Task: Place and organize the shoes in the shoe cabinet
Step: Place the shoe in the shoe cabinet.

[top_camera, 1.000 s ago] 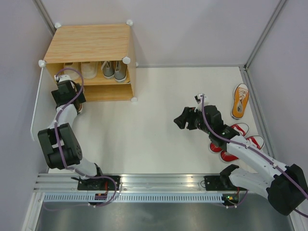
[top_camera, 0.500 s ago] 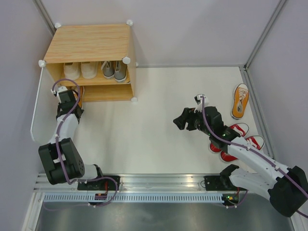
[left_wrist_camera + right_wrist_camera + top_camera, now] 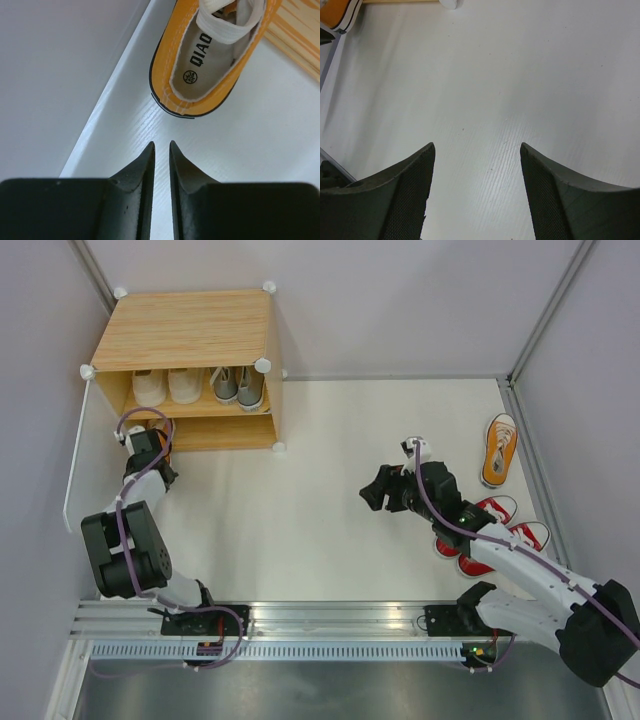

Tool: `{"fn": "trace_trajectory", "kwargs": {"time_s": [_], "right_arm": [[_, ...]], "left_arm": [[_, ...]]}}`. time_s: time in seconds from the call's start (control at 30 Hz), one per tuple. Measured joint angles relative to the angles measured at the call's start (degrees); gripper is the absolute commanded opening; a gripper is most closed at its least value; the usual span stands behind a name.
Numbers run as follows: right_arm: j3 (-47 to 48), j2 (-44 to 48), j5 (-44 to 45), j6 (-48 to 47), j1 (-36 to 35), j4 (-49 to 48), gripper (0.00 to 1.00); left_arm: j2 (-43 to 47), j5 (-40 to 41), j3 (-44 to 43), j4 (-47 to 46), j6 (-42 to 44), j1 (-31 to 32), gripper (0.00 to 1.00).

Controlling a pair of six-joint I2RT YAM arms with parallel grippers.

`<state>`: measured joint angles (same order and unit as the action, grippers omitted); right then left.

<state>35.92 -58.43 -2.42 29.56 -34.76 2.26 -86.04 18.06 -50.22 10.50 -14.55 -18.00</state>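
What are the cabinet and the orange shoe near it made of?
Cabinet: looks like light wood or a wood-look laminate with a matte finish, going by the straight grain lines across its top. The white corner knobs seem to be plastic, smooth and rounded.
Orange shoe: probably canvas, matte, with rows of stitching along the collar and a printed fabric-looking insole.

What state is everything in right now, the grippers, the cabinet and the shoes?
Left gripper, shut, empty.
Right gripper, open, empty.
Cabinet, open.
Cream pair, on the upper shelf.
Grey pair, on the upper shelf.
Orange shoe by the cabinet, upright, not held.
Other orange shoe, upright on the table.
Red pair, on the table.
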Motion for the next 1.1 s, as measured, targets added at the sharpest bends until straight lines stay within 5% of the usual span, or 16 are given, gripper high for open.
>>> {"fn": "trace_trajectory", "kwargs": {"time_s": [0.63, 1.1], "right_arm": [[0.00, -3.32, 2.67, -0.92, 0.00, 0.11, 0.73], [0.00, -5.55, 3.78, -1.22, 0.00, 0.15, 0.73]], "left_arm": [[-14.60, 4.35, -12.04, -0.37, 1.40, -0.15, 0.12], [-20.68, 2.34, -19.17, 0.96, 1.38, -0.28, 0.17]]}}
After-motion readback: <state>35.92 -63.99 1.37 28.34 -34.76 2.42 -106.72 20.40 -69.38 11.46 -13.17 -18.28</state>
